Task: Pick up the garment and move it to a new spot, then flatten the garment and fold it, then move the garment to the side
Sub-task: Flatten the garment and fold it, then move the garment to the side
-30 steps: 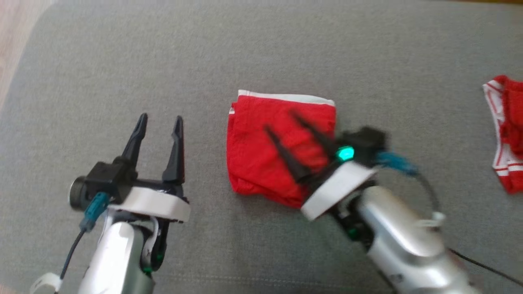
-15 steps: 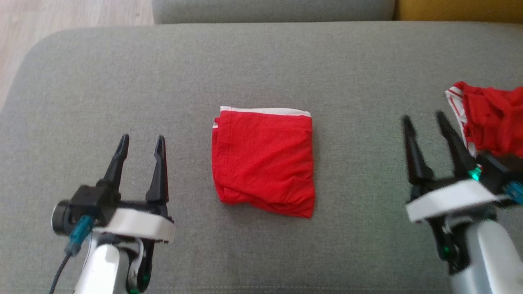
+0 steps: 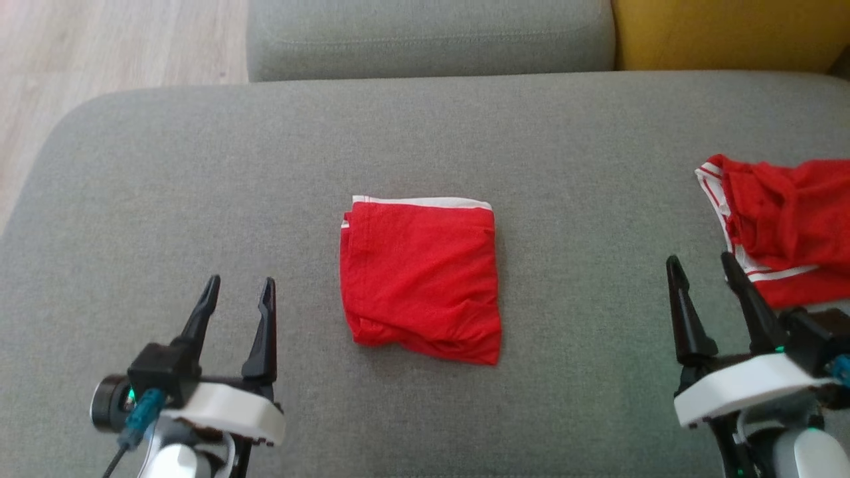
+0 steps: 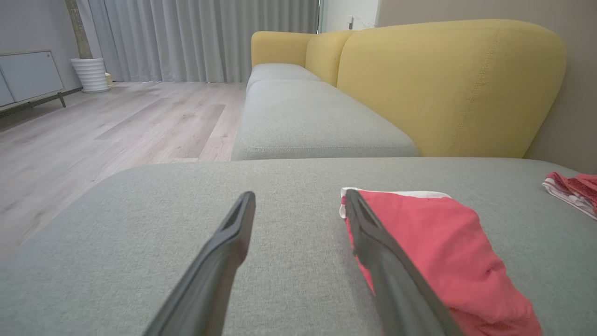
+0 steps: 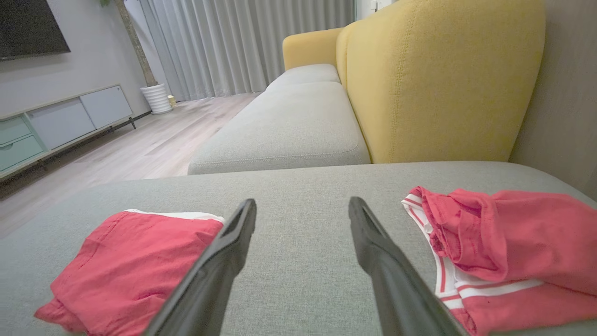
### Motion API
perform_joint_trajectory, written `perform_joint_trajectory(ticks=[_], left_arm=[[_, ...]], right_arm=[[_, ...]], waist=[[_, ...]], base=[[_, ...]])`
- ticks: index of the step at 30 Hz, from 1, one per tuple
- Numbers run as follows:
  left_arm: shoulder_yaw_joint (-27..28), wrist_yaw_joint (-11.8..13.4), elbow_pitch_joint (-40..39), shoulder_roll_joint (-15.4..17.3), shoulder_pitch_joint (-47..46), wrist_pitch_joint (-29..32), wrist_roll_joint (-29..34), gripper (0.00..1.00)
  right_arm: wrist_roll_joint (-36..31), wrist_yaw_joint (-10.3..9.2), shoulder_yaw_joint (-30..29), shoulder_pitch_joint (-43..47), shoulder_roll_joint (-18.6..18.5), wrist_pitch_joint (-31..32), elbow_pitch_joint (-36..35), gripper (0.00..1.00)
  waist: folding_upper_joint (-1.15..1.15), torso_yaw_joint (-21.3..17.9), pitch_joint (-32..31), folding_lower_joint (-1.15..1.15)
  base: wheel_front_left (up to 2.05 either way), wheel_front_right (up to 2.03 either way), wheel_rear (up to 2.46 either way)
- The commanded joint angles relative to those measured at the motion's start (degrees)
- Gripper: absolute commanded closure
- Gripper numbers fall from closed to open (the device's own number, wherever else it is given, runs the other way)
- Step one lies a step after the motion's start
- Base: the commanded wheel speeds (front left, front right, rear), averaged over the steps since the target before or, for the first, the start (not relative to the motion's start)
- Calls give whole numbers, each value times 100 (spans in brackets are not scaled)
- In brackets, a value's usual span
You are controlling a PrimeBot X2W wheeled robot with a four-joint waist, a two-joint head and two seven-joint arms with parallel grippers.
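Two red garments lie on the wide grey woven-fabric seat cushion, whose corners are softly rounded. The task's one, a folded red knit garment, sits at the middle of the cushion as a roughly square, soft packet. A white band edges its far side, its near edge bulges in wrinkled, rounded folds, and its near right corner tapers to a point. The other, a crumpled red garment with white striped trim, lies loose and rumpled well to the right, near the cushion's right end.

The left gripper hovers at the near left, well apart from the folded garment. Its two long, dark, tapering fingers stand spread, with bare grey weave between them, pinching nothing.

The right gripper hovers at the near right, its fingers likewise spread and empty. Its outer finger runs just beside the striped edge of the crumpled garment; whether it brushes the cloth I cannot tell. Each gripper rises from a smooth white rounded collar.

Beyond the cushion lie a second grey seat cushion with a stitched seam, a mustard-yellow upholstered backrest, and a pale wood plank floor.
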Motion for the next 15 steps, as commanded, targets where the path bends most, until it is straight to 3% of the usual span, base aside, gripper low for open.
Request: perform_joint_trajectory(ticks=[1, 15], left_arm=[[184, 32, -234, 118, -164, 8, 22, 0], [127, 112, -335, 166, -14, 96, -21, 0]], right_arm=[[-37, -5, 100, -120, -19, 14, -260, 0], [-63, -5, 12, 72, 27, 161, -440, 0]], waist=[[0, 9, -31, 0], [0, 37, -155, 0]], base=[[0, 0, 0], [0, 0, 0]])
